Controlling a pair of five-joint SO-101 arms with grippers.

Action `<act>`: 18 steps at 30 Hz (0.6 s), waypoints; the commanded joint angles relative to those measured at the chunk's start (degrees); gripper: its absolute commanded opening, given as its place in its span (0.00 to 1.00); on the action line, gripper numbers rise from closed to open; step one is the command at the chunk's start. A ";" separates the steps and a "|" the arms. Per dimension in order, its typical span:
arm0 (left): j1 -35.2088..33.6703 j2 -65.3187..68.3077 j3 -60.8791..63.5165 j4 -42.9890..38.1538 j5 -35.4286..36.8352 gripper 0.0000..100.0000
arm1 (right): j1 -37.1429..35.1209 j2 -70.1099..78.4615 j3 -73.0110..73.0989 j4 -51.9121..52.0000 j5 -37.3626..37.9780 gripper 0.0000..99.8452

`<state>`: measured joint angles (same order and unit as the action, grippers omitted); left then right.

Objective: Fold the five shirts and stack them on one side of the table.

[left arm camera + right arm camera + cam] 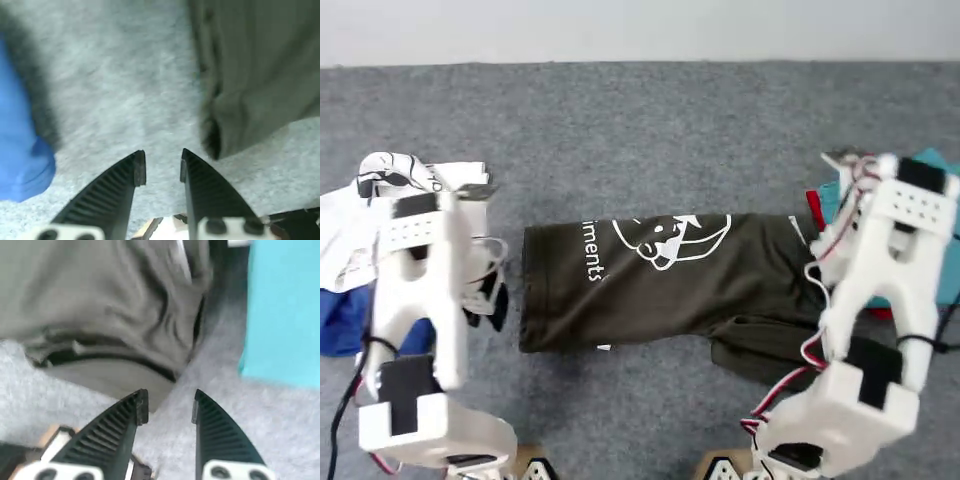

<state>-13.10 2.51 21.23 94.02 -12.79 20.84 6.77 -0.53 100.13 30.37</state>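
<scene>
The right arm [880,290] covers most of the red shirt [814,208] and teal shirt [948,262]. The left arm [415,290] overlaps the blue shirt [340,325], which the picture's edge cuts off.

The left arm [415,300] and the right arm [880,290] stand well apart, each stretched forward from its base with the wrist bent down, and the left pincer [161,167] and right pincer [167,406] both hang with jaws slightly parted, gripping nothing.

Dark olive shirt [660,280] lies rumpled mid-table; white shirt [350,215], blue shirt [340,320] at one side; teal shirt [948,268], red shirt [814,210] opposite.
</scene>
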 commanded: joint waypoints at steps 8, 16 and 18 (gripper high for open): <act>14.77 -2.11 -1.71 0.26 2.11 0.12 | 1.45 -14.55 34.81 -25.10 -0.88 0.15; 15.38 -2.02 -1.71 0.26 2.11 0.12 | 1.63 -13.49 41.14 -34.24 -1.14 0.14; 15.38 -2.02 -1.63 0.26 2.11 0.12 | 1.54 -14.02 40.88 -34.24 -1.14 0.09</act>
<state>1.76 2.51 21.23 94.02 -11.21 22.15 -5.19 40.62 67.16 29.85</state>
